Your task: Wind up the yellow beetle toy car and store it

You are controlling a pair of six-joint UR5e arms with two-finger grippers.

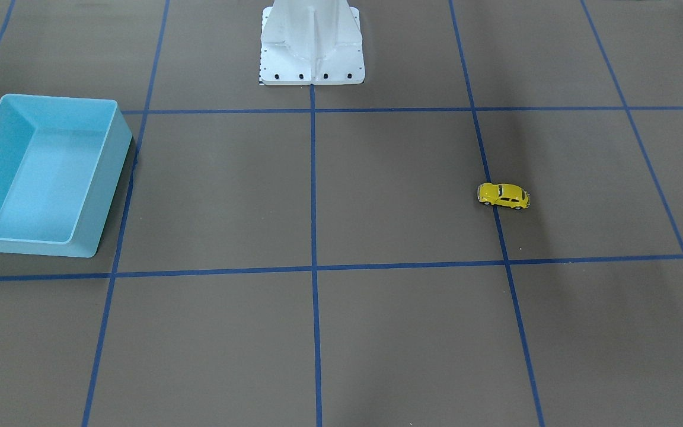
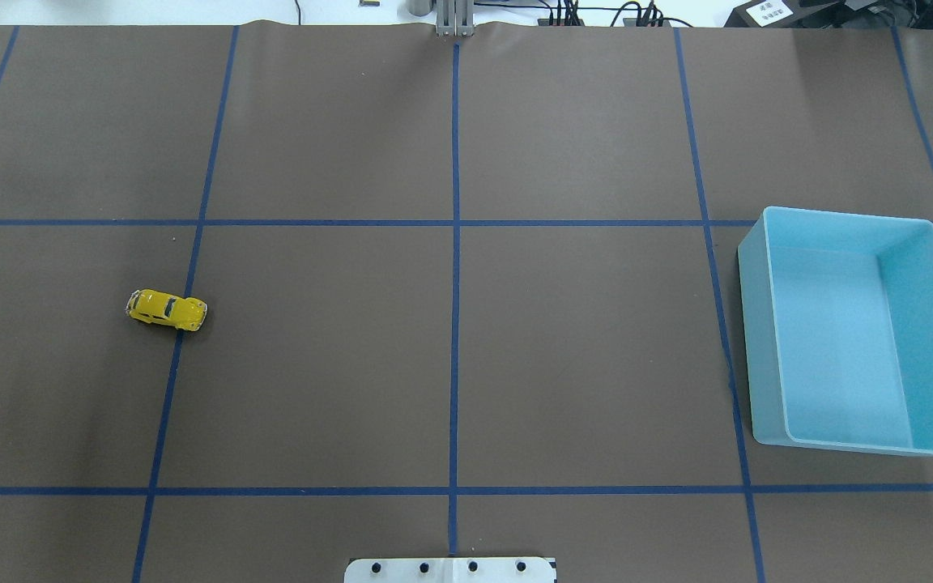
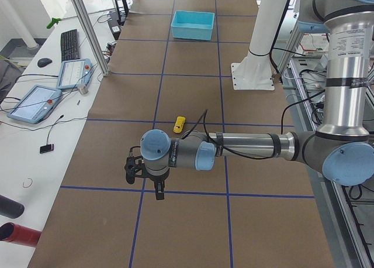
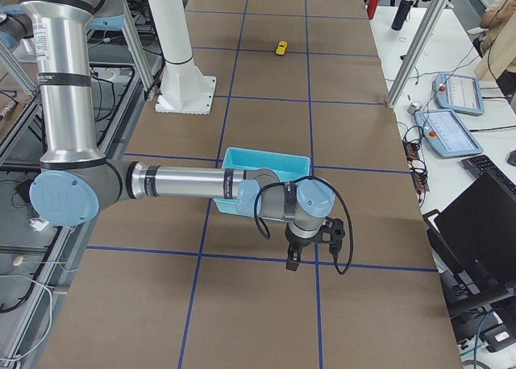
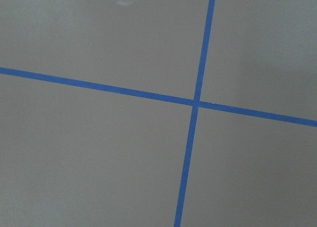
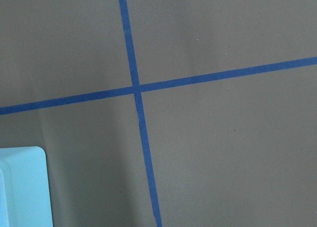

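Front view: the yellow beetle toy car (image 1: 503, 196) sits across a blue tape line (image 1: 500, 237), well apart from the open light blue bin (image 1: 104, 196) meant to store it. Overhead: same, no arm in. Left end: my left gripper (image 3: 159, 193) hangs on the car's side, likely the winder; open or closed, I cannot tell. Right end: my right gripper (image 4: 292, 260) hangs by the bin, equally unreadable. Wrists: just tape, and a corner of the bin in the right one.
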